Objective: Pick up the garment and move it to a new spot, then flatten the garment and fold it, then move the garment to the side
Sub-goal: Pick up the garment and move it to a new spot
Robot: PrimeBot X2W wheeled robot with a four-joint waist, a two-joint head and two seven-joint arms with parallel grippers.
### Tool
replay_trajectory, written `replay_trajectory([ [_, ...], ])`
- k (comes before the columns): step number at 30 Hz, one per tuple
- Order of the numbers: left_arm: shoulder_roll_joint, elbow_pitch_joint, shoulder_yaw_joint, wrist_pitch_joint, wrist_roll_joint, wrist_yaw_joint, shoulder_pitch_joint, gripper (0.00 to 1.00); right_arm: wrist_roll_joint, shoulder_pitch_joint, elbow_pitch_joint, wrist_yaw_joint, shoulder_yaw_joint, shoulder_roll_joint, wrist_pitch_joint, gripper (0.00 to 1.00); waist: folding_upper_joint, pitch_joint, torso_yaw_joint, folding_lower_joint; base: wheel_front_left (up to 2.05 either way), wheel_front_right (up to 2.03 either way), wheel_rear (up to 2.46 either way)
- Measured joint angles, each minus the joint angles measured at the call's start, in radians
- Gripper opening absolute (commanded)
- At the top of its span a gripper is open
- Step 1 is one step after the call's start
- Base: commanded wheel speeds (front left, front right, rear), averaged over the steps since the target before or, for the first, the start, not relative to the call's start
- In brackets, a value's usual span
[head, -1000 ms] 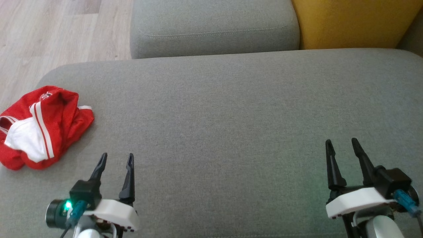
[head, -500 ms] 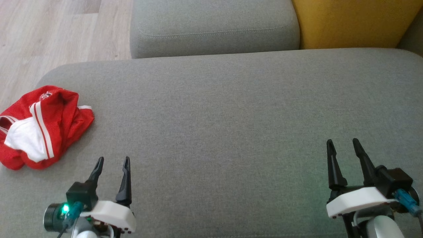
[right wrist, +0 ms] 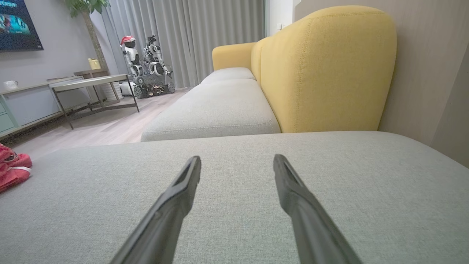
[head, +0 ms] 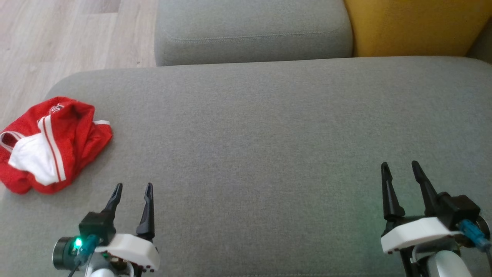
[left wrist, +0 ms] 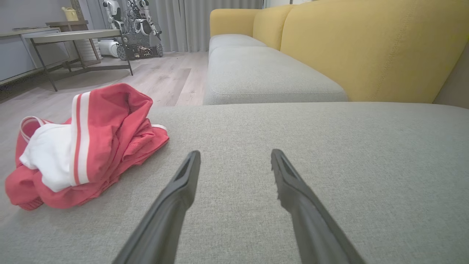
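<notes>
The left gripper (head: 133, 186) and right gripper (head: 399, 164) are held with fingers apart, empty, above the grey cushion (head: 250, 134). The red garment (head: 77, 132) is crumpled at its left edge, ungrasped; a leftward reach seems called for.

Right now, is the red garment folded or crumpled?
Crumpled, not folded. The garment lies bunched in a heap at the left end of the grey cushion, white panel and striped trim twisted up.
</notes>
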State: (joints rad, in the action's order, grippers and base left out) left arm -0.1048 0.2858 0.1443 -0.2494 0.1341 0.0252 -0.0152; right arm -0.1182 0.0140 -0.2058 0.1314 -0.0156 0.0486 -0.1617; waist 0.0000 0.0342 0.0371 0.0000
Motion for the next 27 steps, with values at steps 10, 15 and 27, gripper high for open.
replay_trajectory([
  [10, -0.001, -0.018, -0.036, 0.0, -0.003, 0.002, 0.039, 1.0, 0.035, 0.0, 0.074, 0.0, 0.004, -0.001, 0.032, 1.0, 0.0, -0.005, 0.09, 0.0, 0.0, 0.0, 0.0],
  [15, -0.013, -0.028, -0.063, 0.0, -0.008, 0.002, 0.048, 1.0, 0.047, 0.001, 0.11, 0.0, 0.014, -0.002, 0.05, 1.0, 0.0, -0.009, 0.165, 0.0, 0.0, 0.0, 0.0],
  [27, -0.025, -0.035, -0.101, 0.0, -0.008, 0.003, 0.061, 1.0, 0.064, 0.003, 0.161, 0.0, 0.048, -0.003, 0.076, 1.0, 0.0, -0.019, 0.344, 0.0, 0.0, 0.0, 0.0],
])
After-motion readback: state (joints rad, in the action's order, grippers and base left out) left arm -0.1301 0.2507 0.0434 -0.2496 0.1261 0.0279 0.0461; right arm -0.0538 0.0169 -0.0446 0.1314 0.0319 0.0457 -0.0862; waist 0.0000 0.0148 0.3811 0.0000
